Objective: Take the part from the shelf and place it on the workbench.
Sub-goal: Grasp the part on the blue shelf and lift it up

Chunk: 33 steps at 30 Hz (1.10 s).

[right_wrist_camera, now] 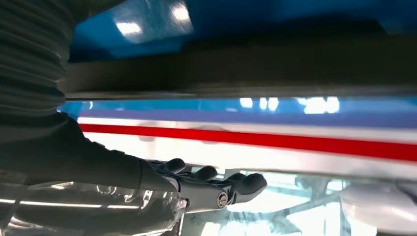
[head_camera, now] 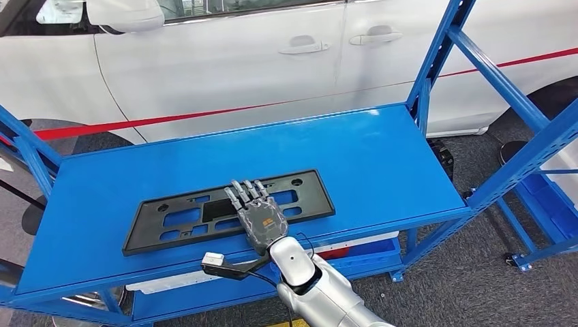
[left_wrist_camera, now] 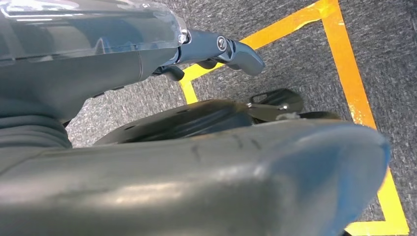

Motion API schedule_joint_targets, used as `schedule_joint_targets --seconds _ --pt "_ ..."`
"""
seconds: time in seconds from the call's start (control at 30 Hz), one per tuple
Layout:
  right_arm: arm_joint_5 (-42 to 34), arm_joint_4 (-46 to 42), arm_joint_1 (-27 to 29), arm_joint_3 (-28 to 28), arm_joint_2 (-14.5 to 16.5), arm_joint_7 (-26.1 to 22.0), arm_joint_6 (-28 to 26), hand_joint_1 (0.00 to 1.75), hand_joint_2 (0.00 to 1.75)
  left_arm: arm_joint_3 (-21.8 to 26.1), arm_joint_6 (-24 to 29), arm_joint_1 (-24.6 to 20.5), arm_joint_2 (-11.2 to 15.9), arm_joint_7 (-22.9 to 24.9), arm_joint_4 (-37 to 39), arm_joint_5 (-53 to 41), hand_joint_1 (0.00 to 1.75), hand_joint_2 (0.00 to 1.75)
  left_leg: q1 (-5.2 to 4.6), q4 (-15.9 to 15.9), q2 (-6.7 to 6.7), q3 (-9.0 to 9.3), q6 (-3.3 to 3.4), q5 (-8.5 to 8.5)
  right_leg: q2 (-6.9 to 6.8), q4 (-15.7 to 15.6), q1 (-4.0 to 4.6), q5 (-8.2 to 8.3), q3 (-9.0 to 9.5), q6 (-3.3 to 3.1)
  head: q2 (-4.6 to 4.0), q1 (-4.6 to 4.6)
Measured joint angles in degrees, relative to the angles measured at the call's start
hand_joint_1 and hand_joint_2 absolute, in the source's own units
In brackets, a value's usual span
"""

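Holding R hand [head_camera: 262,216] flat above part [head_camera: 198,214], near shelf [head_camera: 382,157] front edge | fingers straight, gripping nothing

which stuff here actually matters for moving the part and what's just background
Belongs to the job:
- black plate-shaped part
- blue shelf it lies on
- right hand, over the part's near edge

Just there:
- white car behind the shelf
- yellow floor tape
- left hand, hanging over the floor

White car [head_camera: 225,68] behind; yellow floor tape [left_wrist_camera: 351,88] on carpet.
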Motion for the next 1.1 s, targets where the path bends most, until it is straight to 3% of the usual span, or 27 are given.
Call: schedule_joint_targets --seconds 0.03,0.07,0.1,0.13,0.2,0.27,0.37,0.4,0.47,0.53,0.57,0.6,0.63,0.7,0.77,0.87,0.93,1.03,1.07,1.1 --pt "0.7 1.0 -0.4 -0.1 0.1 1.2 0.6 0.86 1.75 0.0 0.0 0.0 0.0 0.1 0.0 -0.1 0.00 0.00 0.03 3.5 0.00 -1.67 -0.11 -1.27 -0.03 0.0 0.05 -0.02 0.01 -0.06 0.00 0.00" --pt "1.3 2.0 -0.9 -0.1 0.3 2.3 1.0 1.30 1.75 0.0 0.0 0.1 0.0 0.2 0.0 -0.2 0.00 0.00 0.04 5.4 0.00 -2.58 -0.15 -1.46 -0.04 0.0 0.10 -0.04 0.05 -0.09 0.00 0.00" --pt "1.8 2.9 -1.4 -0.2 0.5 3.4 1.4 1.71 1.75 0.0 0.0 0.1 0.0 0.3 0.0 -0.2 0.00 0.00 0.03 5.3 0.00 -2.54 -0.12 -0.60 -0.01 0.1 0.13 -0.07 0.12 -0.10 0.00 0.00" --pt "2.0 3.9 -2.0 -0.3 0.7 4.3 1.7 1.75 1.75 0.0 0.0 0.1 0.0 0.4 0.0 -0.2 0.00 0.00 0.03 3.0 0.00 -1.51 -0.01 1.09 0.03 0.1 0.14 -0.10 0.25 -0.08 0.00 0.00" --pt "2.2 5.7 -2.9 -0.4 1.2 5.9 1.8 1.75 1.75 0.0 0.1 0.0 0.0 0.7 0.0 -0.1 0.00 0.00 -0.07 -4.6 0.00 2.18 0.42 4.64 0.10 0.1 0.28 -0.22 0.48 0.13 0.00 0.00" --pt "2.2 7.4 -3.8 -0.6 1.6 6.9 1.8 1.75 1.75 0.0 0.1 -0.1 0.0 0.9 0.0 0.0 0.00 0.00 -0.25 -9.4 -0.03 4.44 0.98 5.95 0.18 0.2 0.49 -0.24 0.47 0.64 0.00 0.00" --pt "2.2 9.1 -4.5 -0.7 2.0 7.3 1.6 1.75 1.75 0.0 0.3 0.0 -0.1 1.2 0.0 0.2 0.00 0.00 -0.31 -10.1 -0.04 4.61 1.90 6.12 0.21 0.3 0.43 -0.24 0.38 1.59 0.00 0.00" --pt "2.2 9.4 -4.7 -0.7 2.0 7.3 1.6 1.75 1.75 0.0 0.3 0.0 -0.1 1.2 0.0 0.2 0.00 0.00 -0.22 -10.3 0.02 4.66 2.28 6.31 0.18 1.1 0.37 -0.90 0.06 1.89 0.00 0.01" --pt "2.2 10.2 -5.1 -0.7 2.1 7.3 1.6 1.75 1.75 0.0 0.3 -0.1 -0.2 1.2 0.0 0.2 0.00 0.00 -0.03 -10.7 0.17 4.63 2.91 6.65 0.11 6.0 0.24 -3.96 -2.14 2.37 0.00 0.03" --pt "2.2 10.9 -5.1 -0.7 2.1 7.3 1.6 1.75 1.75 0.0 0.3 -0.1 -0.2 1.3 0.0 0.2 0.00 0.00 -0.08 -10.6 0.19 4.37 3.13 6.72 0.07 13.7 0.16 -7.56 -5.82 2.68 0.00 0.03" --pt "2.2 11.2 -5.1 -0.7 2.1 7.3 1.6 1.75 1.75 0.0 0.3 -0.1 -0.2 1.3 0.0 0.2 0.00 0.00 -0.11 -10.6 0.18 4.29 3.16 6.74 0.07 16.2 0.13 -8.20 -7.03 2.78 0.00 0.03" --pt "2.2 11.4 -5.1 -0.7 2.1 7.3 1.6 1.75 1.75 0.0 0.3 0.0 -0.2 1.3 0.0 0.2 0.00 0.00 -0.12 -10.5 0.14 4.29 3.15 6.73 0.06 16.4 0.11 -7.55 -7.09 2.79 0.00 0.04" --pt "2.2 11.5 -5.2 -0.7 2.1 7.3 1.6 1.75 1.75 0.0 0.3 0.0 -0.3 1.3 0.0 0.2 0.00 0.00 -0.13 -10.5 0.08 4.36 3.10 6.70 0.04 14.2 0.11 -5.88 -5.96 2.69 0.00 0.04" --pt "2.2 11.7 -5.4 -0.7 2.1 7.3 1.6 1.75 1.75 0.0 0.3 0.0 -0.3 1.3 0.0 0.2 0.00 0.00 -0.22 -10.3 -0.09 4.52 2.87 6.55 0.02 6.1 0.19 -2.06 -1.85 2.26 0.00 0.04" --pt "2.2 11.8 -5.7 -0.7 2.4 7.2 1.6 1.75 1.75 0.0 0.3 -0.1 -0.4 1.3 0.0 0.2 0.00 0.00 -0.43 -10.2 -0.23 4.50 2.41 6.41 0.02 0.9 0.37 -0.58 0.62 1.76 0.00 0.03" --pt "2.0 12.1 -5.9 -0.7 2.8 6.9 1.8 1.75 1.75 0.0 0.5 0.0 -0.5 1.7 0.0 0.3 0.00 0.00 -0.41 -10.2 -0.23 4.41 1.44 6.30 0.06 -0.1 0.45 -0.44 0.85 0.94 0.00 0.02" --pt "2.0 12.4 -6.1 -0.8 3.1 6.5 1.9 1.75 1.75 0.0 0.7 -0.1 -0.5 2.0 0.0 0.4 0.00 0.00 -0.27 -8.2 -0.17 3.63 0.84 4.81 -0.03 -0.5 0.17 -0.15 1.02 0.29 0.00 0.01" --pt "1.9 13.1 -6.1 -1.0 3.6 5.5 1.6 1.75 1.75 0.1 0.9 -0.1 -0.6 2.3 0.0 0.6 0.00 0.00 0.03 2.4 -0.11 -1.16 0.11 -0.55 -0.16 -0.6 0.06 -0.05 0.97 -0.07 0.00 -0.01" --pt "1.7 13.2 -6.1 -1.2 3.7 5.1 1.3 1.75 1.75 0.1 0.9 0.0 -0.6 2.3 0.0 0.8 0.00 0.00 0.12 5.4 -0.11 -2.56 -0.07 -1.44 -0.15 -0.6 0.07 -0.05 0.95 -0.08 0.00 -0.01" --pt "1.3 13.4 -6.1 -1.4 3.7 4.5 0.9 1.75 1.75 0.2 0.9 0.0 -0.6 2.3 0.0 1.0 0.00 0.00 0.20 6.3 -0.10 -2.96 -0.19 -1.10 -0.11 -0.6 0.07 -0.06 0.98 -0.06 0.00 -0.01"
